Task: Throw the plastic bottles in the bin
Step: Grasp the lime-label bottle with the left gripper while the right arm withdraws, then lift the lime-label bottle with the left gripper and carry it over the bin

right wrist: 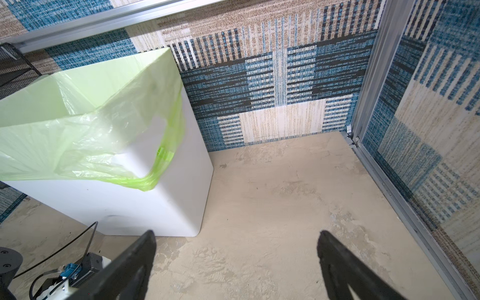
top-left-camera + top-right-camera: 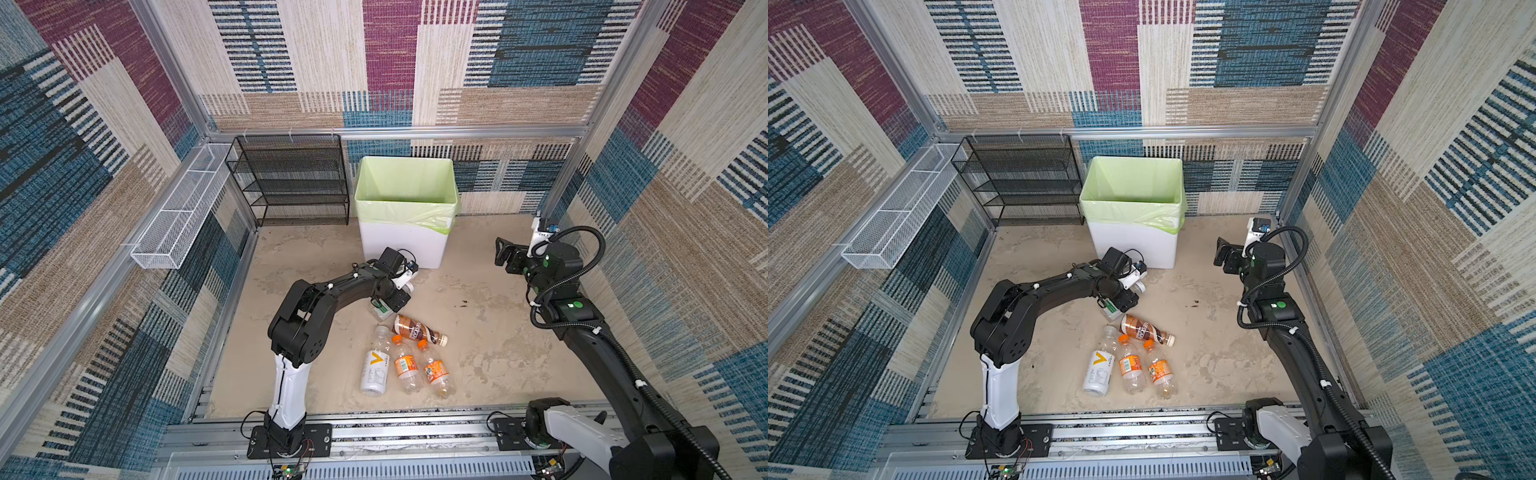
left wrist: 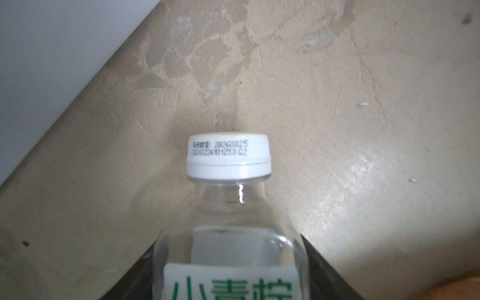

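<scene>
A clear plastic bottle [image 3: 228,202] with a white cap and a green-lettered label lies on the floor just in front of the bin [image 2: 401,245]. My left gripper [image 3: 230,235] is closed around its body, a finger pressed on each side; both top views show this gripper [image 2: 392,299] [image 2: 1121,297] low over it. Nearer the front lie a brown-labelled bottle [image 2: 415,328], a white-labelled bottle [image 2: 376,365] and two orange-capped bottles [image 2: 405,365] [image 2: 434,370]. My right gripper [image 2: 503,251] [image 1: 237,233] hangs open and empty to the right of the bin [image 1: 130,207].
A black wire-mesh rack [image 2: 291,183] stands left of the bin against the back wall. A long white wire basket [image 2: 178,212] hangs on the left wall. Patterned walls close in three sides, with a metal rail [image 2: 374,428] along the front.
</scene>
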Available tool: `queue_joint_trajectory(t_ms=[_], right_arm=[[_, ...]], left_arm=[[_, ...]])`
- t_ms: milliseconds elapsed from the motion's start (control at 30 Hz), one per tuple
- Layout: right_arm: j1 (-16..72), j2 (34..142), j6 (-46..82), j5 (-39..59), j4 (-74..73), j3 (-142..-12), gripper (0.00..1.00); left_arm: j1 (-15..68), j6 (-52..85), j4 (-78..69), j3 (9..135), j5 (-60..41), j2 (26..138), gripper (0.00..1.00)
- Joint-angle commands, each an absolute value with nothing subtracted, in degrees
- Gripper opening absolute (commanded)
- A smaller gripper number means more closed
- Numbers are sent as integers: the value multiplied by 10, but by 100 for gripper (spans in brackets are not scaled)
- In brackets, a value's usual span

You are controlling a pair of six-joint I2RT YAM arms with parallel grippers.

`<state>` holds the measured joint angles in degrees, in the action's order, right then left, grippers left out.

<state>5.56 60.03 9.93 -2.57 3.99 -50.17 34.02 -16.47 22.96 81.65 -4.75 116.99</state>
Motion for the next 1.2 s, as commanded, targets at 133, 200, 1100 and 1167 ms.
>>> queue_joint_trajectory(t_ms=[133,200,1100,1167], right_arm=[[55,597,108,-24,25,-498,93],[55,596,110,-23,25,-497,93],[55,653,124,44,34,-459,88],[54,651,128,46,32,-458,88]], left_arm=[[340,-168,213,807,-52,1140,55],[339,-166,206,802,-53,1128,51],[323,-84,-146,548,14,613,47],[323,-94,-208,530,22,576,46]])
